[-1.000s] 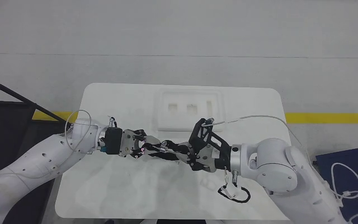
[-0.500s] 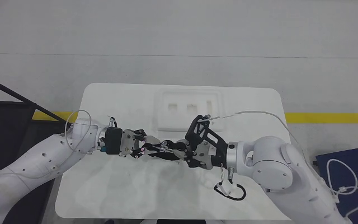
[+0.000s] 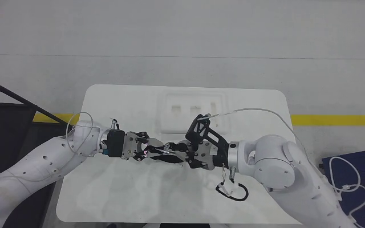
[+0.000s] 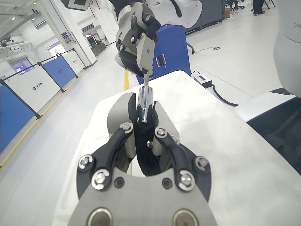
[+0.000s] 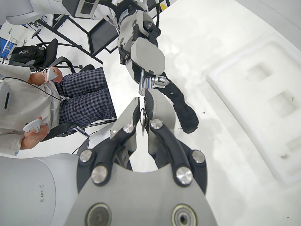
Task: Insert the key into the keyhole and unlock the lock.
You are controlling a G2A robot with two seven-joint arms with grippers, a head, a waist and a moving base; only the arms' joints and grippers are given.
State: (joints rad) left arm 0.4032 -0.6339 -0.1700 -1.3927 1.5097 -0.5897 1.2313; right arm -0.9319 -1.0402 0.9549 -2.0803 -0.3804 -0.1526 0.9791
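right arm has crept closer to the left one. seen from above, the right gripper (image 3: 180, 155) meets the left gripper (image 3: 153, 153) over the middle of the table (image 3: 114, 194). from the left wrist, that gripper is clamped on the chrome lock (image 4: 144, 105), keyhole end outward to steady it. the key (image 4: 146, 80) has its tip in that end. from the right wrist, its gripper pinches the key's head, its blade already in the keyhole.

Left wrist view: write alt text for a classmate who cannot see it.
The left claw grips a chrome lock over a white table. Facing it, the right claw holds a key whose blade is in the lock's free end.
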